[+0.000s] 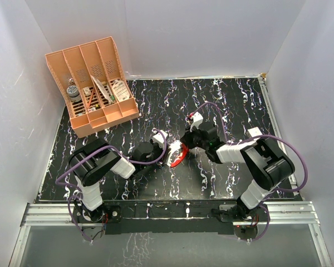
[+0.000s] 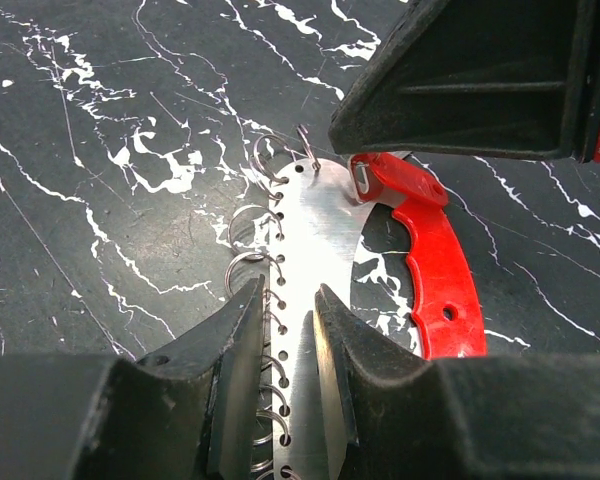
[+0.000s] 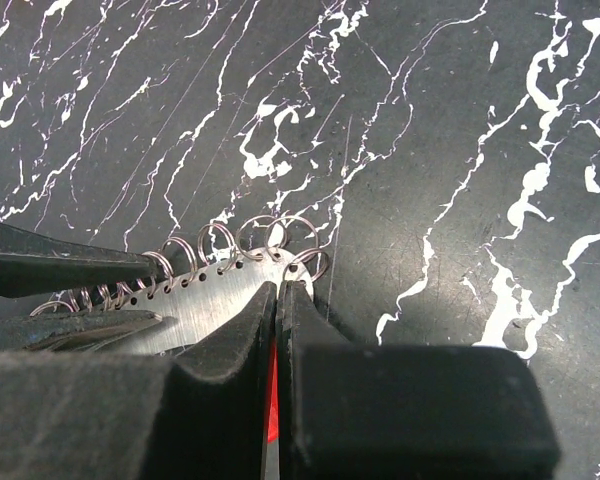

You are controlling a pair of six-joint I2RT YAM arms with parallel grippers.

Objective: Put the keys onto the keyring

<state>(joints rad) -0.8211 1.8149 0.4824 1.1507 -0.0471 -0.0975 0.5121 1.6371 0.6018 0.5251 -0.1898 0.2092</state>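
The keyring [image 1: 176, 156] hangs just above the table's middle. It is a flat metal plate [image 2: 315, 225] edged with several wire rings [image 2: 248, 222] and a red curved rim [image 2: 445, 290]. My left gripper [image 2: 288, 292] is partly open around the plate's near end, one finger on each side. The right gripper [image 3: 278, 286] is shut at the plate's [image 3: 195, 305] far tip beside the last ring [image 3: 315, 265], a thin red sliver [image 3: 272, 405] showing behind it. In the left wrist view the red rim's end with a pale metal bit sits at that tip under the right gripper's body.
A peach desk organiser [image 1: 94, 83] with pens and small items stands at the back left. White walls close in the black marbled table [image 1: 234, 105] on three sides. Both arms [image 1: 250, 153] meet near the centre, with purple cables looping over them.
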